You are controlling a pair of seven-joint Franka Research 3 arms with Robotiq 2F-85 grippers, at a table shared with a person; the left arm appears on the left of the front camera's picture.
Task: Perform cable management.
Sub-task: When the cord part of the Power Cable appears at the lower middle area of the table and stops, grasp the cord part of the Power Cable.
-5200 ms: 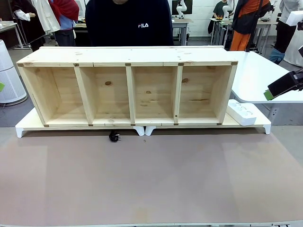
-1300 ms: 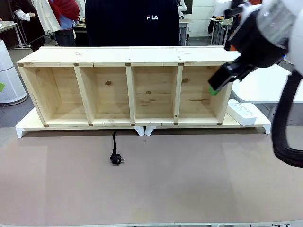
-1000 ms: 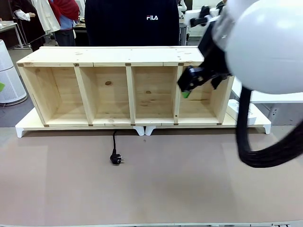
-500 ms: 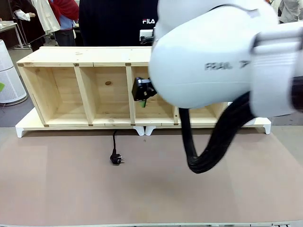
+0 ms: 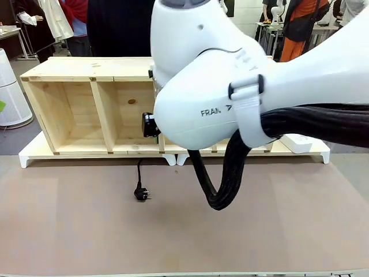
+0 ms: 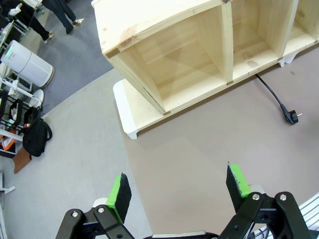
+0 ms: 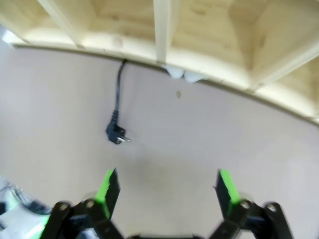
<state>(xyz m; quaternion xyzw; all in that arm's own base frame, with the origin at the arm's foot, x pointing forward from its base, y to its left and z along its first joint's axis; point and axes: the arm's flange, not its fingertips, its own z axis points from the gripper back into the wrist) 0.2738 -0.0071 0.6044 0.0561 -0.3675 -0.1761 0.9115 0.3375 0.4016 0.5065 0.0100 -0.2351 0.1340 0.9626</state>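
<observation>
The cable (image 5: 140,183) is a thin black cord that comes out from under the wooden shelf (image 5: 86,109) and ends in a round black plug on the brown mat. My right arm reaches across the shelf's front, with its black gripper body (image 5: 150,124) before the second divider. In the right wrist view my right gripper (image 7: 167,186) hangs open above the mat, and the cable's plug (image 7: 116,134) lies ahead and to the left of its fingers. My left gripper (image 6: 179,189) is open and high over the mat's left end, far from the cable (image 6: 279,102).
The shelf has several open compartments and rests on white base plates (image 5: 29,157). A white power strip (image 5: 300,141) lies at its right end. A person in a dark top (image 5: 118,29) stands behind the shelf. A white cylinder (image 6: 27,63) stands on the floor.
The plug first slid out from under the shelf onto the mat, then lay still. My right arm has swept from the far right leftwards across the shelf front, gripper still open.
</observation>
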